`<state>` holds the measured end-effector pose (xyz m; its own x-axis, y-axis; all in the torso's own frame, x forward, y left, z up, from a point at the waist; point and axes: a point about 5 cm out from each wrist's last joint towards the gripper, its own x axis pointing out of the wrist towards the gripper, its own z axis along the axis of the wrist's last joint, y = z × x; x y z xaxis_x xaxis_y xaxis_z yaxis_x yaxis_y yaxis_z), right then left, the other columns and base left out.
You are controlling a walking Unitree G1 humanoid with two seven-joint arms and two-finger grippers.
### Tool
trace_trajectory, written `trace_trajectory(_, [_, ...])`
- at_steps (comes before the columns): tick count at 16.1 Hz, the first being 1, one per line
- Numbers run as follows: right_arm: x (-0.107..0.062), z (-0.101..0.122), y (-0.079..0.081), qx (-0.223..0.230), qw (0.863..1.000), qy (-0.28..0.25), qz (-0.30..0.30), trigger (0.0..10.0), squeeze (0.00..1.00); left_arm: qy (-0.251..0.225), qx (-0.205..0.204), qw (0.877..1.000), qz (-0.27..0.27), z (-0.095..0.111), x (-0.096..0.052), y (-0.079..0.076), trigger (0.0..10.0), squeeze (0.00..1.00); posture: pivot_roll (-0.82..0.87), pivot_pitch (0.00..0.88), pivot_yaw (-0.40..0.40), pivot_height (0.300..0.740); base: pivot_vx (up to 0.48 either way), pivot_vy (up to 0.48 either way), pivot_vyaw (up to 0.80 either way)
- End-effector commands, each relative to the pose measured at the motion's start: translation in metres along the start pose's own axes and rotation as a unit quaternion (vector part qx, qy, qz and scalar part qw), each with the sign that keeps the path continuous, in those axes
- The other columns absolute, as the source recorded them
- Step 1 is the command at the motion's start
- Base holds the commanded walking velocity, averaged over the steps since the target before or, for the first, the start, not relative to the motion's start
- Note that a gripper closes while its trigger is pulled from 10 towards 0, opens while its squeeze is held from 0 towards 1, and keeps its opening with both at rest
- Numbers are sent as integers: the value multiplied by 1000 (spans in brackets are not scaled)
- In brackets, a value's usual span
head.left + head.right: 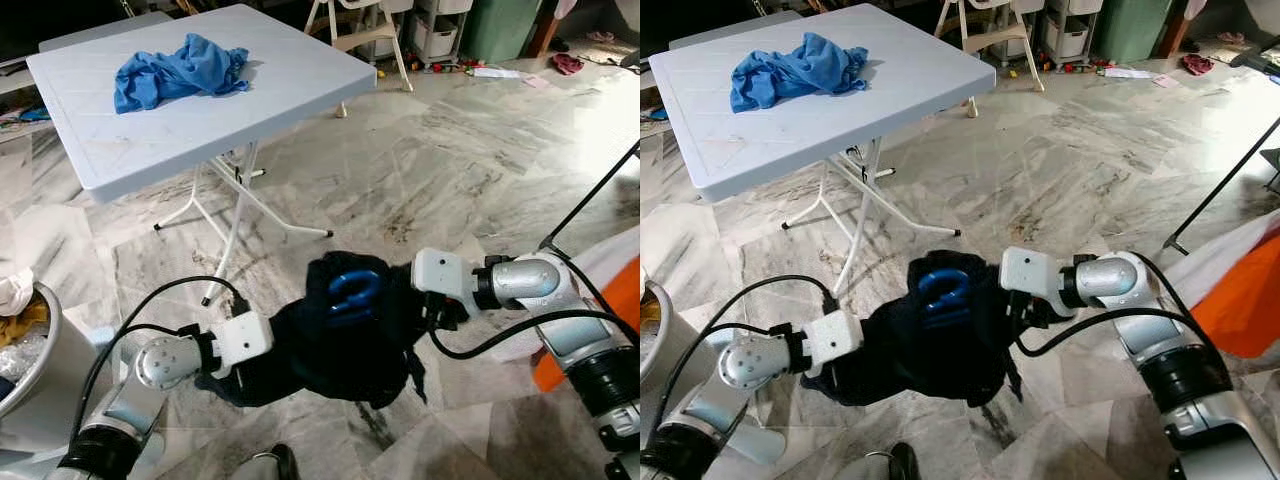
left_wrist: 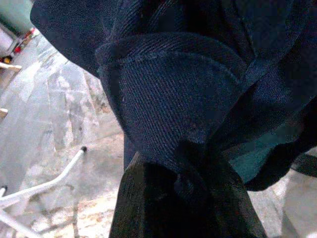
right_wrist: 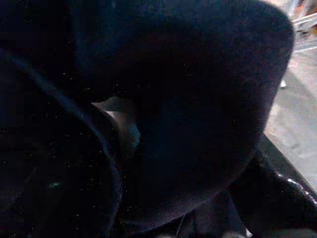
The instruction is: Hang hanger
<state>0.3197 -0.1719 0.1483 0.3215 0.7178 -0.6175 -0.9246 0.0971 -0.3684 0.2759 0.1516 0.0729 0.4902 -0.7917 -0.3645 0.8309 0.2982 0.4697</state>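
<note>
A dark navy garment hangs bunched between my two arms, high over the marble floor. The blue hanger sits inside it; its curved top pokes out at the upper middle of the cloth. My left gripper reaches into the garment from the left, and in the left wrist view its black fingers are shut on a fold of the navy cloth. My right gripper is buried in the garment's right side beside the hanger. Dark cloth covers the right wrist view.
A white folding table stands ahead on the left with a crumpled blue cloth on it and white legs below. A grey bin sits at the far left. A black stand leg and orange-white fabric are at the right.
</note>
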Motion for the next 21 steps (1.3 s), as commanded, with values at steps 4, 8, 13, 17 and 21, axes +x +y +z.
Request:
trace_trajectory(4, [-1, 0, 6, -7, 998, 17, 56, 0, 0, -22, 51, 998, 6, 15, 6, 9, 0, 0, -164, 104, 71, 740, 0, 0, 0])
trace_trajectory(8, [3, -3, 10, 2, 998, 21, 65, 0, 0, -44, 62, 997, 24, 24, 10, 12, 0, 0, -163, 106, 69, 740, 0, 0, 0])
trace_trajectory(13, [12, -17, 0, 48, 998, 30, -10, 0, 0, -76, 62, 995, 30, 39, 15, 10, 0, 0, -158, 107, 69, 740, 0, 0, 0])
trace_trajectory(17, [8, -29, -4, 66, 995, 49, -48, 0, 0, -75, 59, 995, 26, 39, 14, 6, 0, 0, -159, 108, 70, 740, 0, 0, 0])
trace_trajectory(21, [1, -33, -9, 69, 994, 56, -57, 0, 0, -71, 60, 995, 27, 38, 15, 6, 0, 0, -163, 107, 65, 740, 0, 0, 0])
